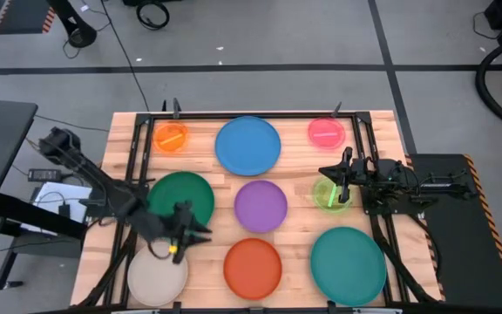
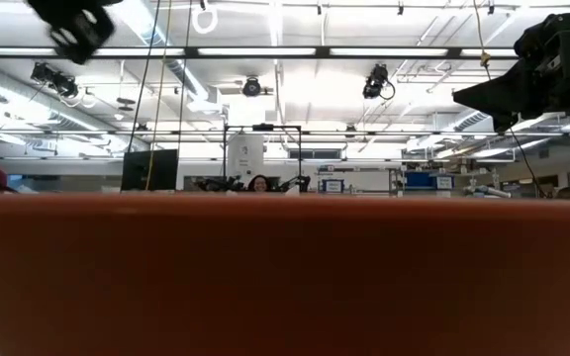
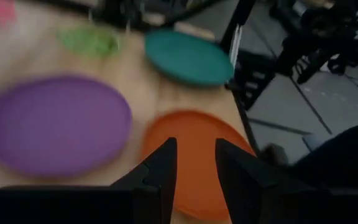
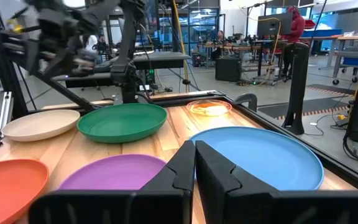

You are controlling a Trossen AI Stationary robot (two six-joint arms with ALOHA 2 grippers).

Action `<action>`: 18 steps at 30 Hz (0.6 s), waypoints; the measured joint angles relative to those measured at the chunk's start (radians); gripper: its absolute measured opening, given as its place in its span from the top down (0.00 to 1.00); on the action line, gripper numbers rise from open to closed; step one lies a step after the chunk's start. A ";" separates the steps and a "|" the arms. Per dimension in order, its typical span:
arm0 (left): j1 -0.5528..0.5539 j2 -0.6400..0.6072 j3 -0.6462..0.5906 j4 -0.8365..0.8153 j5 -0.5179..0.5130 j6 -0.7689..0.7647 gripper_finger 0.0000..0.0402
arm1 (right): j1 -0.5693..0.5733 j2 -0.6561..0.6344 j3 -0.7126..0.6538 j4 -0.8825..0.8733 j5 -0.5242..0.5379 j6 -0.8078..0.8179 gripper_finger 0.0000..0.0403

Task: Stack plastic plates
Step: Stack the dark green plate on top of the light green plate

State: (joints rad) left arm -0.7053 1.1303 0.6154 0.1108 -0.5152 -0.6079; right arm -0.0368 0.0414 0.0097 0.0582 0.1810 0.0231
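Nine plastic plates lie flat and apart on the wooden table. Along the far side are a small orange one (image 1: 171, 137), a large blue one (image 1: 247, 145) and a small pink one (image 1: 326, 133). In the middle are dark green (image 1: 181, 198), purple (image 1: 261, 206) and small lime (image 1: 329, 194). Cream (image 1: 158, 275), orange-red (image 1: 253, 267) and teal (image 1: 348, 265) lie along the near side. My left gripper (image 1: 200, 235) hovers open above the table between the dark green, cream and orange-red plates. It points toward the orange-red plate (image 3: 197, 149), with nothing between its fingers. My right gripper (image 4: 195, 155) is shut above the lime plate's far edge.
A black metal frame (image 1: 135, 157) runs along the table's edges, and both arms' bases stand outside it. The orange-red plate's rim (image 2: 285, 267) fills the lower half of the low view. Bare wood shows between the plates.
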 joint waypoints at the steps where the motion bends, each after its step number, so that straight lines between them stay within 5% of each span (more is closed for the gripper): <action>1: -0.027 0.031 0.031 -0.032 -0.009 -0.062 0.71 | 0.000 0.000 0.000 0.000 0.000 0.000 0.94; 9: -0.206 0.256 0.367 -0.160 0.049 -0.386 0.71 | 0.000 0.000 0.000 0.000 0.000 0.000 0.94; 18: -0.346 0.401 0.671 -0.744 0.099 -0.837 0.71 | 0.000 0.000 0.000 0.000 0.000 0.000 0.94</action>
State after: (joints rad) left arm -1.0516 1.5313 1.2860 -0.6336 -0.4164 -1.4452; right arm -0.0368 0.0413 0.0097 0.0582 0.1810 0.0234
